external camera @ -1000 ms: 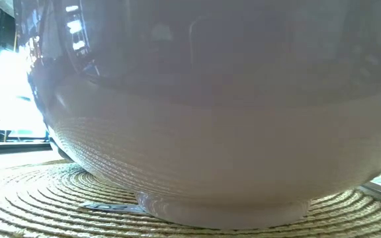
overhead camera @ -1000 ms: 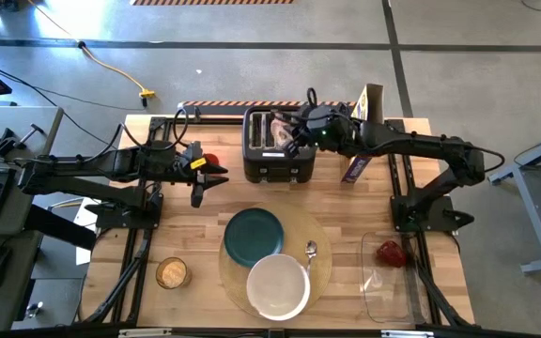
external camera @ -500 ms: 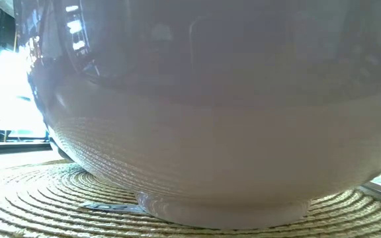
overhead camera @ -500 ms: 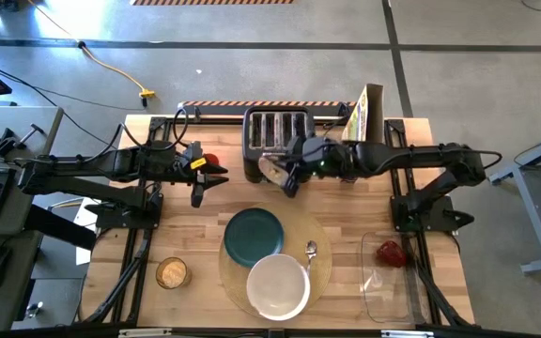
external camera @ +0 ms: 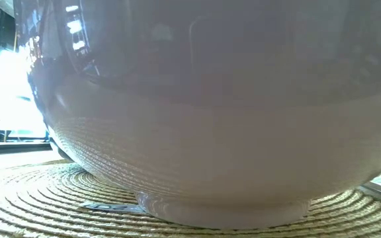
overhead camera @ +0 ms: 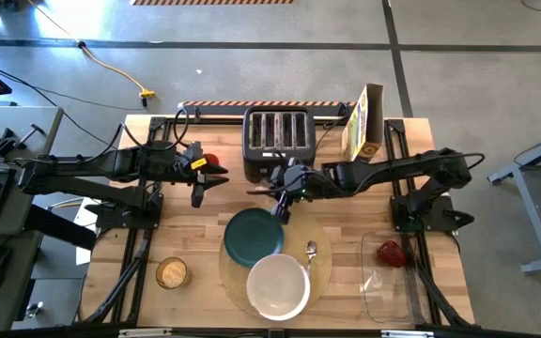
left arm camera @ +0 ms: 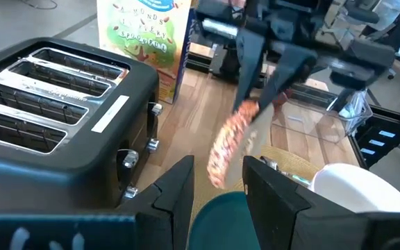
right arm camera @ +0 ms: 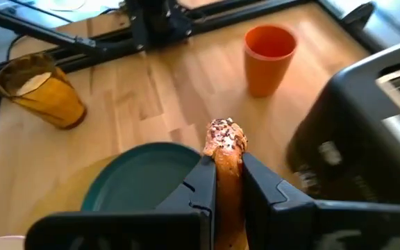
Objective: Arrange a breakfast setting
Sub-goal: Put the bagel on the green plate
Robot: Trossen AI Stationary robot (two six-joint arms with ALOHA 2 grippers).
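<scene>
My right end effector (overhead camera: 283,191) is clamped on the bagel half (right arm camera: 226,154), gripping it edge-on, in front of the toaster (overhead camera: 277,141) and just short of the plate (overhead camera: 254,236). To do this well, I judge I should carry it over the plate's middle, lower until it nearly touches, then release so it falls flat, clear of the bowl (overhead camera: 278,285) and spoon (overhead camera: 311,251). My left end effector (overhead camera: 216,178) waits with fingers parted, well off to the side.
</scene>
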